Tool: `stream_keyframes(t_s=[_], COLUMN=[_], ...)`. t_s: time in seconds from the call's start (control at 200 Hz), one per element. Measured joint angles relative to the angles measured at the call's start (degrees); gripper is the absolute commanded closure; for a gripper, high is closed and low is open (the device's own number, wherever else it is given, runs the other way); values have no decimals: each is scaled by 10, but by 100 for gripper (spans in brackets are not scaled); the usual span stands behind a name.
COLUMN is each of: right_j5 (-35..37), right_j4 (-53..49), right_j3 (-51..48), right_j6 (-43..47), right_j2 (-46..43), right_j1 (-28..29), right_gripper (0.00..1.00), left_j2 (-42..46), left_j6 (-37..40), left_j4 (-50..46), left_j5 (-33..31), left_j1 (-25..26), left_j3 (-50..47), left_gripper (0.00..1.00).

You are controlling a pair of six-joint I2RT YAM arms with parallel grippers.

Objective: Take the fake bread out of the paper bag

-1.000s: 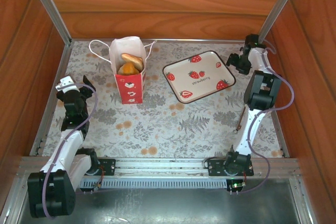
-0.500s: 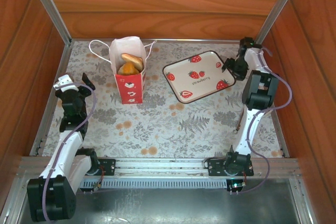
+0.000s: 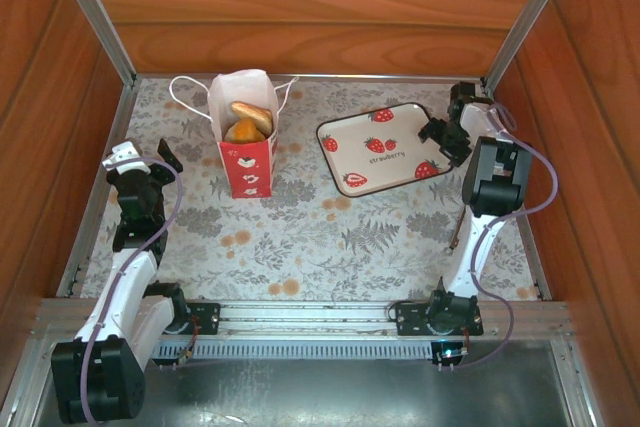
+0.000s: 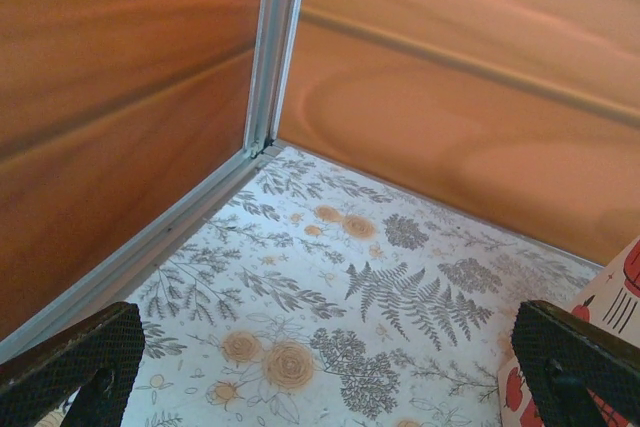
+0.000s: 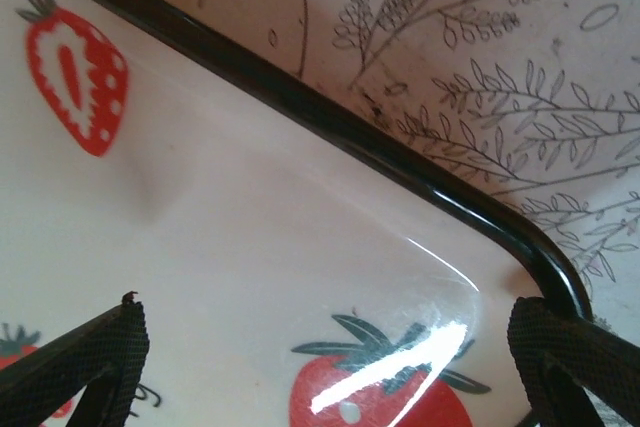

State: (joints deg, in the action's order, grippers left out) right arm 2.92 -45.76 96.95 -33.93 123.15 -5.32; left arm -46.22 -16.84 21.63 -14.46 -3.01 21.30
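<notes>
Black mesh-padded tips of R gripper (image 5: pixel 330 339) are spread wide w/ nothing between them, low over a corner of the strawberry tray (image 5: pixel 300 97) at upper right of top view. One tip sits at the tray's dark rim, prob. to shift it into a handy drop spot. L gripper (image 4: pixel 330 342) is also wide open & empty, hovering at left, bag edge at its lower right. Paper bag (image 3: pixel 245 159) stands upright, upper left of floral mat (image 3: pixel 330 237), fake bread (image 3: pixel 247 119) inside, showing at its mouth; none out yet.
</notes>
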Motion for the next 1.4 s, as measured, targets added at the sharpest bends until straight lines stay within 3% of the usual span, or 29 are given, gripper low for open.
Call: stream_keyframes(t_s=[0.3, 0.645, 0.955, 1.399], right_j5=[-14, -31, -37, -42], right_j4=[10, 30, 34, 29], right_j3=[-30, -129, -133, -38], right_j6=[4, 2, -3, 4], right_j2=[0, -64, -70, 2], right_j1=[29, 162, 261, 351], right_gripper=[9, 33, 59, 64], left_j2=[1, 16, 3, 3], left_j6=[-6, -15, -30, -47], left_j4=[-3, -3, -7, -15], left_j5=[0, 1, 3, 8], left_j1=[0, 0, 0, 0], left_j3=[0, 0, 22, 39], left_gripper=[0, 0, 0, 0])
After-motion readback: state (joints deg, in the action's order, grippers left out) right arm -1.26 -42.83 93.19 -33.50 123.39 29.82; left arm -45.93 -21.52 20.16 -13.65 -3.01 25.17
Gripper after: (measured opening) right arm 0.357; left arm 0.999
